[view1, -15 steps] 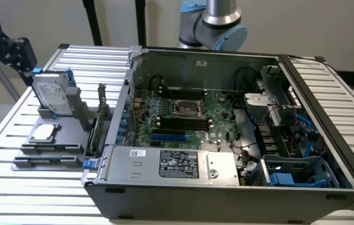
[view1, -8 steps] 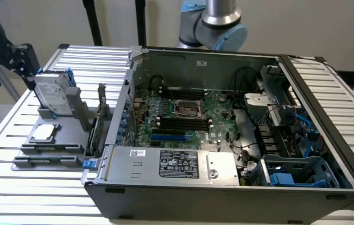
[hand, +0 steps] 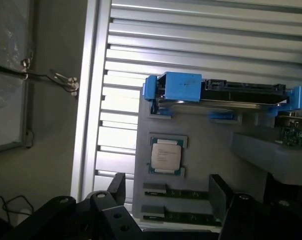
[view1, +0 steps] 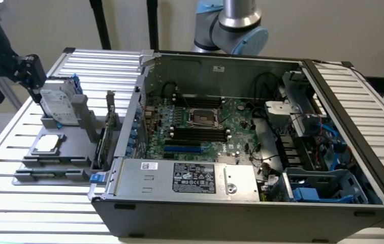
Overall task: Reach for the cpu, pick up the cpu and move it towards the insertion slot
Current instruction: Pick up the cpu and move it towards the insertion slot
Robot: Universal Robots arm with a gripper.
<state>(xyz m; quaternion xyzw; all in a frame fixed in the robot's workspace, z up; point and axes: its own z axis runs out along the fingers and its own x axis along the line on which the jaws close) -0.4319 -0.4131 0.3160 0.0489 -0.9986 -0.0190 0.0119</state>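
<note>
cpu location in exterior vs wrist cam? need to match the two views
Exterior view: the cpu lies flat on the grey holder at the exterior view's left, outside the computer case.
Wrist view: the cpu lies on the grey holder, between the hard drive and the memory sticks.
Shared landmark: the hard drive with blue brackets, next to the cpu.

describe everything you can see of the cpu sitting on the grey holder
The cpu is a small, flat, square chip with a silver metal top that carries faint printed text and a thin blue-green rim around it. It lies flat and face up, seated in a square recess of the grey holder. It sits near the upright hard drive with blue brackets, outside the computer case. Only the holder touches it.
</note>
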